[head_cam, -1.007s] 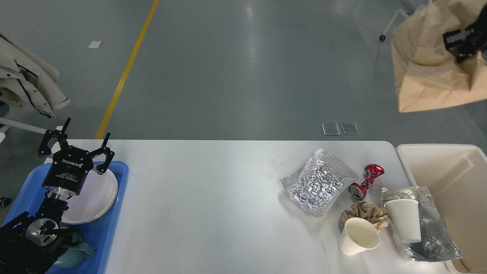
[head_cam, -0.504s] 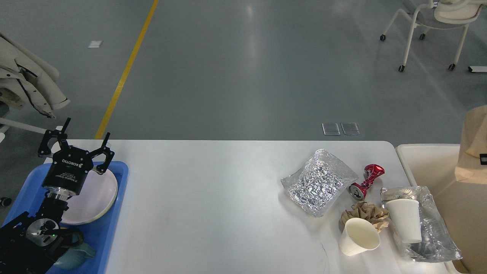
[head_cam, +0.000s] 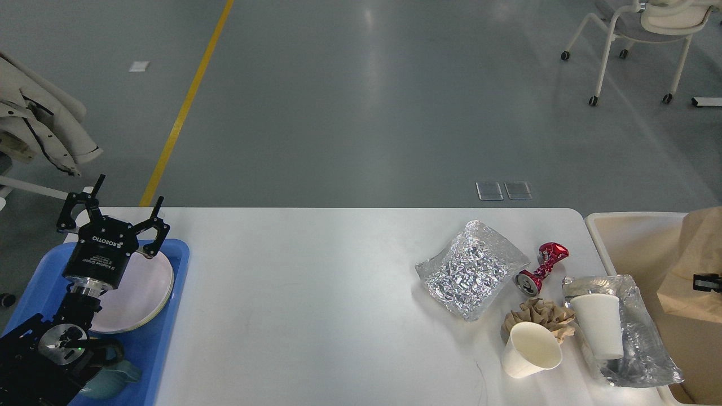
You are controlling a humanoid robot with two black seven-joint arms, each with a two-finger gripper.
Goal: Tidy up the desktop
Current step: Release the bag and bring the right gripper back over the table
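Far left, the left end effector [head_cam: 110, 207] hangs with fingers spread wide and nothing between them, above the blue tray [head_cam: 172, 338] and the plate [head_cam: 144, 293] lying in it. The worktop [head_cam: 316, 304] stretches white across the middle, bare at its centre. Over to the right, a foil bag [head_cam: 472, 269], then a crushed red can [head_cam: 540, 269] just beside it. Nearer us, crumpled brown paper [head_cam: 542, 317], an upright cup [head_cam: 530, 349], and a tipped cup [head_cam: 601, 324] on a clear bag [head_cam: 643, 349]. Far right, the cream bin [head_cam: 626, 242] holds a brown paper bag [head_cam: 696, 265]. A small black part at the edge may be the right end effector [head_cam: 708, 282]; open or closed, I can't tell.
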